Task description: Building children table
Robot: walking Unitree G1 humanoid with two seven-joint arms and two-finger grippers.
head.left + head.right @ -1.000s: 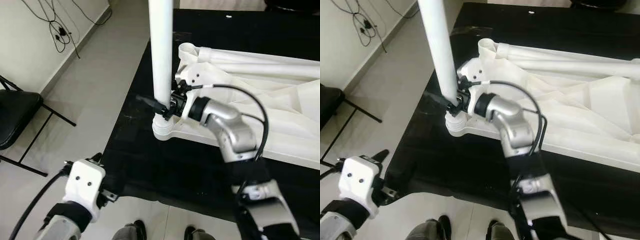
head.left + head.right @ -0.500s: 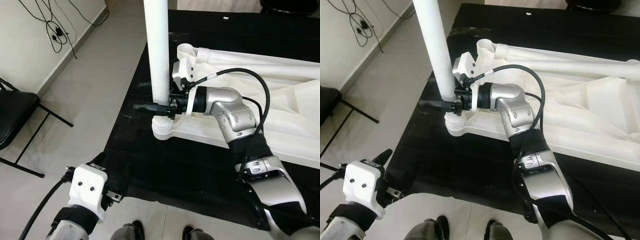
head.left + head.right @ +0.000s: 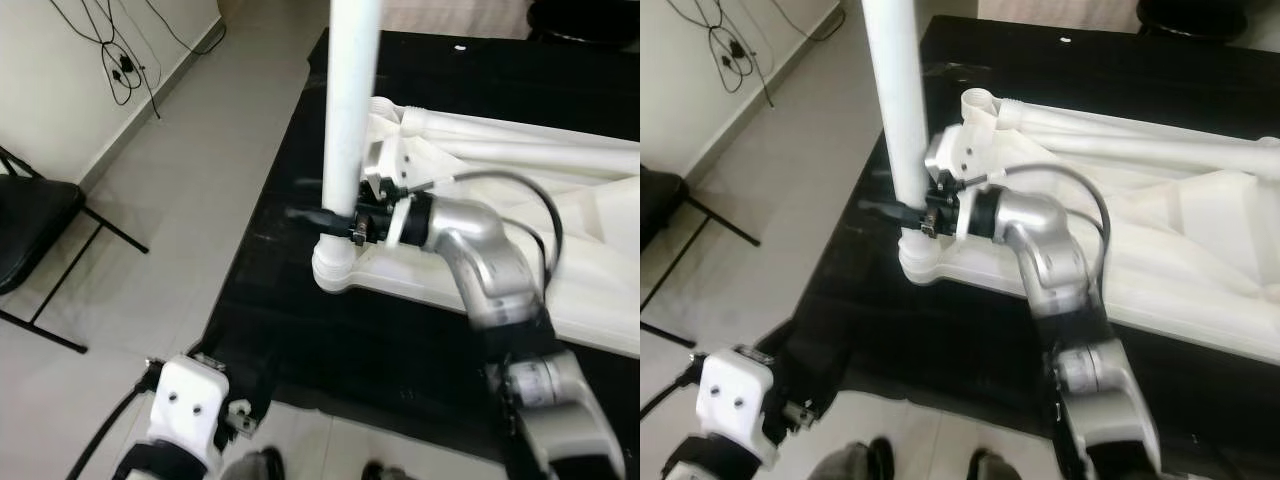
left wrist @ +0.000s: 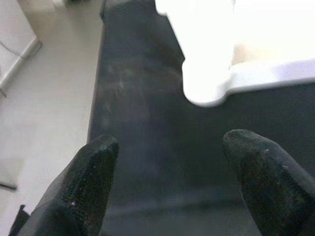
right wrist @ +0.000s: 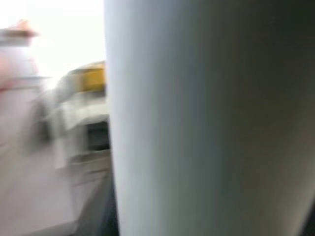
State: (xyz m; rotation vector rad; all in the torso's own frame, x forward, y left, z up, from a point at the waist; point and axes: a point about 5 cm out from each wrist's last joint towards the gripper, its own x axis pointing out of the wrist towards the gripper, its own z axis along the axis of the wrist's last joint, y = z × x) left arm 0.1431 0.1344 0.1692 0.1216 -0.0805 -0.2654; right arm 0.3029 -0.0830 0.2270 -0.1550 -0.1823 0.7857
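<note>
Since a second ago, the right claw (image 3: 335, 215) has stayed clamped round the white table leg (image 3: 350, 120), keeping it upright in the corner socket (image 3: 335, 268) of the upturned white tabletop (image 3: 560, 200) at 3 o'clock. Left claw (image 4: 167, 172) hangs released at 7 o'clock. Black cloth (image 3: 290, 300) covers the table on tiled floor (image 3: 170, 180); folding chair (image 3: 30, 230) at 9.

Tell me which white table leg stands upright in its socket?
The leg held by the right gripper at the tabletop's corner; the other legs lie flat.

black folding chair (image 3: 30, 235) — cables (image 3: 115, 60) along the wall (image 3: 50, 90).
</note>
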